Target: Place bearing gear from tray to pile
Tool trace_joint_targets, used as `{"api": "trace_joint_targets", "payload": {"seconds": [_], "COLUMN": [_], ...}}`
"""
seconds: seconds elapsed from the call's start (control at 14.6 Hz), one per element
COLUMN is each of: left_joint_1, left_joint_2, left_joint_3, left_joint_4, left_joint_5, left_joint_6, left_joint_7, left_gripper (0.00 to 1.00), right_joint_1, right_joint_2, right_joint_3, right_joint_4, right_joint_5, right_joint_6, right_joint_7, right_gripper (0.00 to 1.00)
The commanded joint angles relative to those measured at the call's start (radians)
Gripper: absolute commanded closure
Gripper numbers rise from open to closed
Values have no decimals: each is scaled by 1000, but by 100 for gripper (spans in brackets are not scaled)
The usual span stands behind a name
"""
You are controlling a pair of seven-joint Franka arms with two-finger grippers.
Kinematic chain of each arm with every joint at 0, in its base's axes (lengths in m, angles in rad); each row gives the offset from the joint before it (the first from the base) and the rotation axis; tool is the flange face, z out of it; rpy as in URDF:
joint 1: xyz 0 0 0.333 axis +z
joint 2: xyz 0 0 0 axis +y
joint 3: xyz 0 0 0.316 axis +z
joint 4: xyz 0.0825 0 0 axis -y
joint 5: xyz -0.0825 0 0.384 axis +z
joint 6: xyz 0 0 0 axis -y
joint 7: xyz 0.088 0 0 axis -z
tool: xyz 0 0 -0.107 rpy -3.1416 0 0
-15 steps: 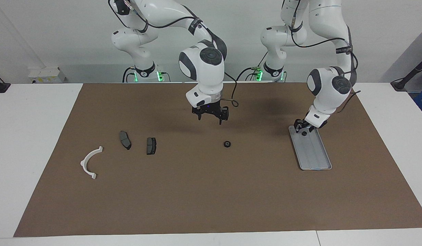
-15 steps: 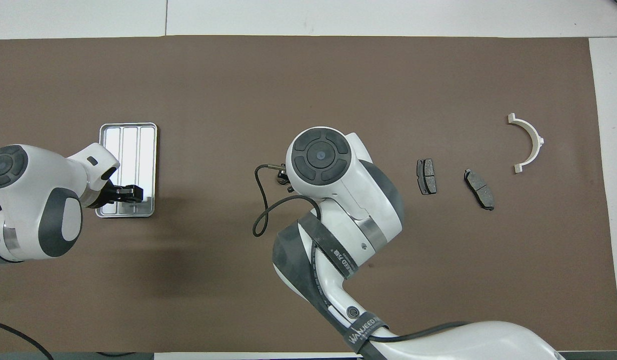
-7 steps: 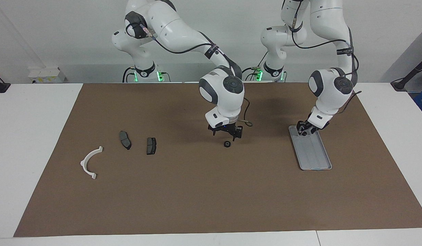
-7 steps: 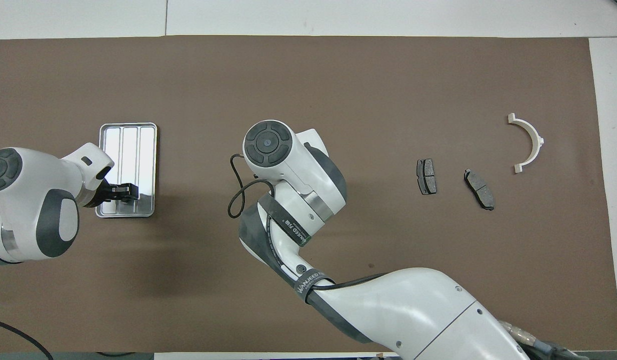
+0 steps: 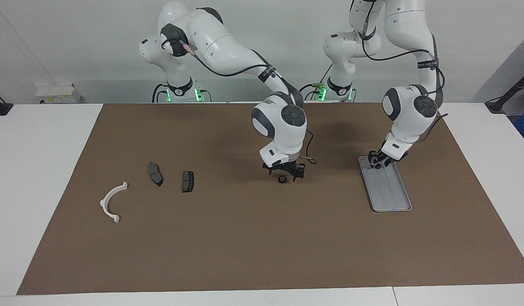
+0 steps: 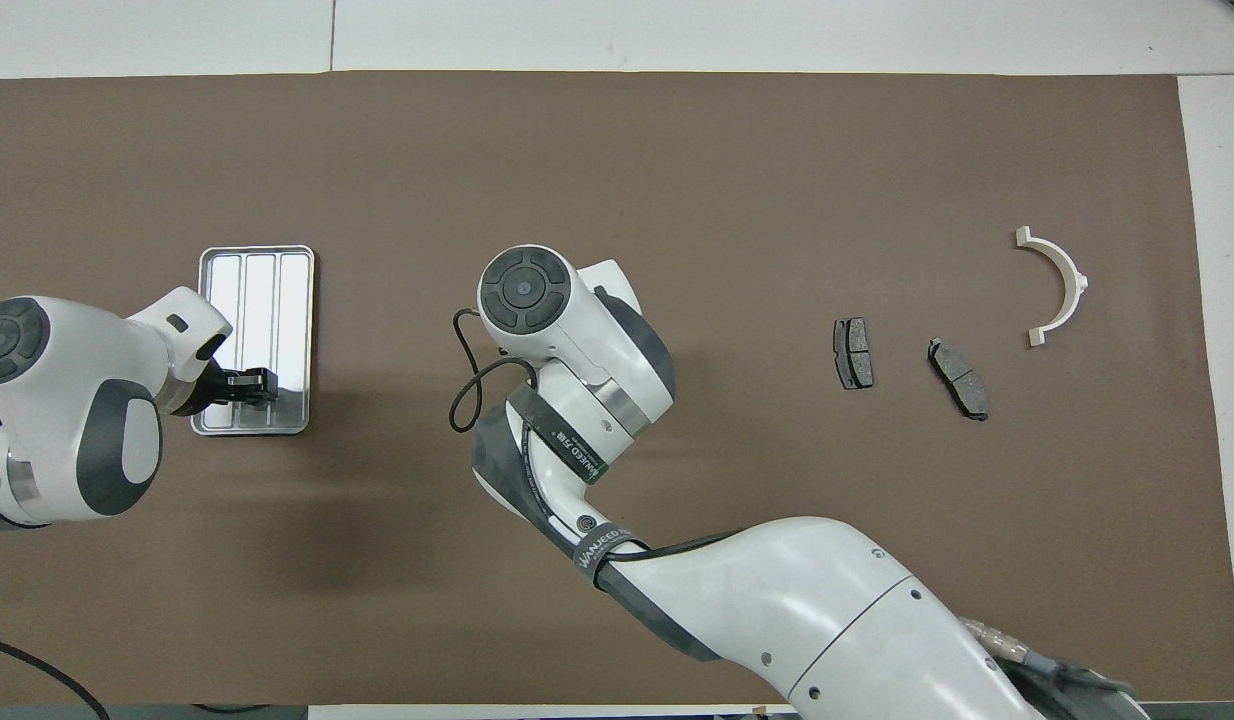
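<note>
Bearing gear (image 5: 282, 179) sits on the brown mat (image 5: 262, 238) mid-table, well apart from the tray (image 5: 391, 195) and the pile (image 5: 156, 174). Right gripper (image 5: 284, 175) is down around it, fingers spread either side, not pinching yet. Tray holds no parts; left gripper (image 5: 377, 163) is at its robot-side end, part open. Pile: white half-ring (image 5: 112, 202) and two dark pads (image 6: 854, 353).
</note>
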Motion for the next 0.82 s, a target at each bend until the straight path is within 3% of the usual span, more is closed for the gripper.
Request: {"api": "trace_joint_targets", "payload": {"seconds": [0.0, 0.21, 0.41, 0.62, 0.75], "left_joint_1": [1, 0, 0, -2, 0], "left_joint_2": [-8, -4, -4, -4, -4], "left_joint_3": [-4, -4, -4, -4, -2], "left_joint_4": [-24, -30, -33, -34, -34], "left_joint_5": [-9, -9, -9, -9, -9], "left_joint_6": [25, 41, 43, 43, 43], "left_joint_7": [-5, -7, -7, -7, -7], "left_gripper": [44, 45, 53, 54, 66], "right_joint_1": [3, 3, 9, 9, 9], "right_joint_2": [16, 16, 14, 13, 13], "right_joint_3": [0, 0, 0, 0, -1], "right_joint_4": [19, 0, -30, -41, -40], "right_joint_5": [-16, -12, -13, -10, -10], "right_joint_6": [15, 36, 70, 68, 59], "right_joint_7": [21, 21, 21, 21, 21], "right_gripper": [4, 9, 9, 9, 15]}}
